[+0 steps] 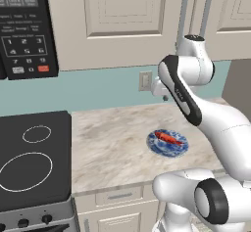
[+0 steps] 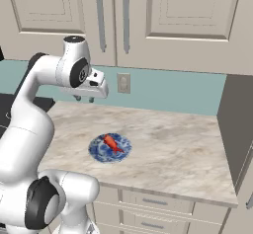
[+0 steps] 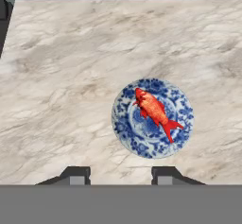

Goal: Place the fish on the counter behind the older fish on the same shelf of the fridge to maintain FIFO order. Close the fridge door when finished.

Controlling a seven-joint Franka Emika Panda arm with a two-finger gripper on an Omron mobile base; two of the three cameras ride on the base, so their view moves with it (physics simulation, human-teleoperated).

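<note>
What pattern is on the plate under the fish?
The plate has a blue-and-white ornamental pattern, clearest in the hand view.

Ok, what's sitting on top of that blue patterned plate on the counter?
One small red-orange fish lies across the blue-and-white patterned plate on the beige marble counter. The plate's surface beneath the fish is covered.

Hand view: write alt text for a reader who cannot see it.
A red-orange fish lies diagonally on a blue patterned plate on the beige marble counter. The hand hangs above them, its two dark fingertips apart and holding nothing.
</note>
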